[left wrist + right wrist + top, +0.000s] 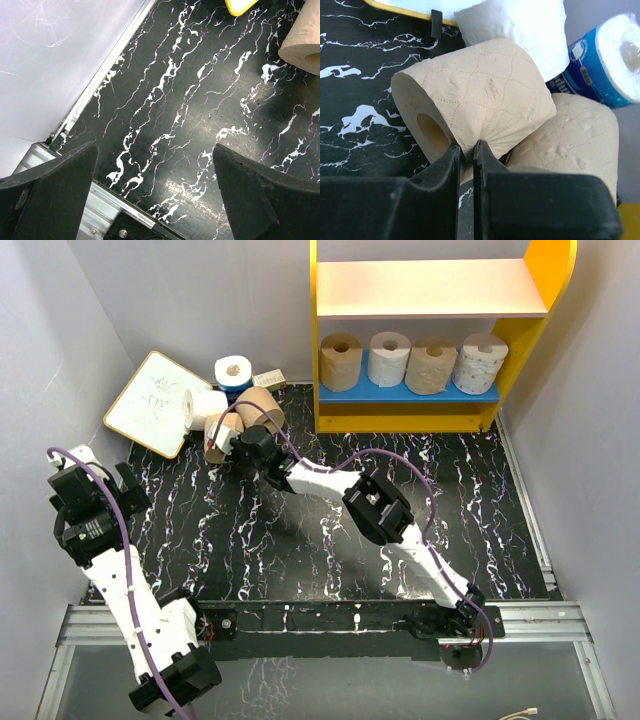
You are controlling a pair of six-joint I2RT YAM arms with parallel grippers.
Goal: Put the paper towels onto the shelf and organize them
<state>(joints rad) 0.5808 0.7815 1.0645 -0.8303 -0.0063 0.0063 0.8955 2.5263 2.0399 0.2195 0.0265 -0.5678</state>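
Note:
Several paper towels (pixel 389 358) stand in a row on the blue lower board of the yellow shelf (pixel 400 422); its peach upper board is bare. More rolls are piled at the back left: a blue-wrapped one (pixel 233 372), a white one (pixel 205 407) and two tan ones. My right gripper (pixel 245 445) reaches into this pile. In the right wrist view the gripper (pixel 466 147) is shut, pinching the outer paper of the front tan roll (pixel 480 95). The second tan roll (pixel 575 135) lies just behind it. My left gripper (pixel 155 195) hangs wide open over the table at the left, holding nothing.
A white writing board (pixel 155 402) leans at the back left beside the pile, and a small box (pixel 269 380) sits beside the blue-wrapped roll. Grey walls close in on both sides. A metal rail (pixel 540 620) runs along the near table edge.

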